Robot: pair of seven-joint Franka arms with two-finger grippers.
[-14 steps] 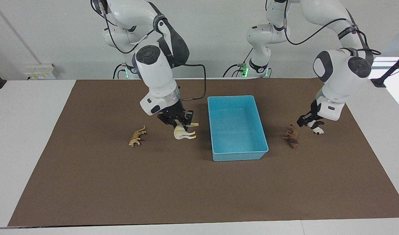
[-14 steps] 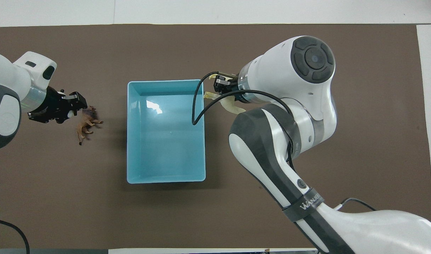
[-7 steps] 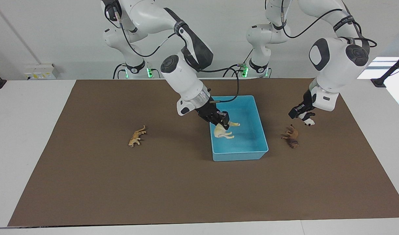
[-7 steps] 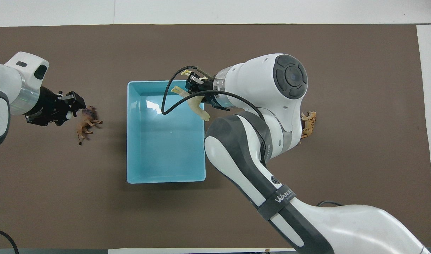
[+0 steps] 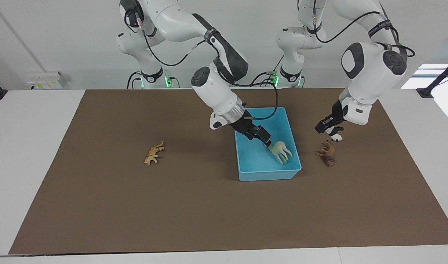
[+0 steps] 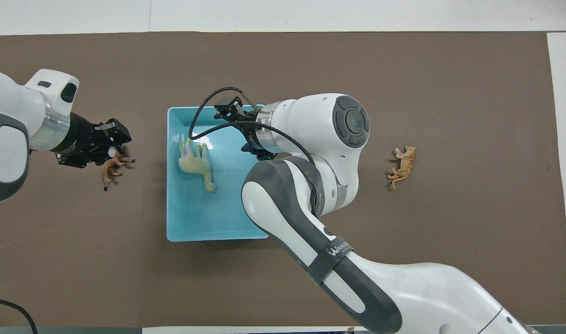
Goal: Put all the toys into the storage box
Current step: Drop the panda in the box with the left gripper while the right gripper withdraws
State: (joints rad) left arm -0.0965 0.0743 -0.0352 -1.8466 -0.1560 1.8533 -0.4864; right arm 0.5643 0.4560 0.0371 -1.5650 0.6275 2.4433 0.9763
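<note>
R arm held above storage box (image 5: 292, 145), pincer (image 5: 265, 141) fingers apart, cream llama (image 5: 281, 151) loose in box just below it. L arm bent, pincer (image 5: 330, 129) gripping panda (image 5: 336, 137) over lion (image 5: 327, 154). Spotted cat (image 5: 153, 152) on bench toward R arm's end

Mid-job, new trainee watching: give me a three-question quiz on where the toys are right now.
1. How many figurines lie on the brown mat outside the light blue plastic storage box?
2. True or false: the left gripper holds the black-and-white panda figurine.
3. The cream long-necked llama figurine is: A in the box; B on the mat; C in the left gripper.
Key: 1 two, the tan-orange spotted cat and the dark brown maned lion; 2 true; 3 A.
</note>
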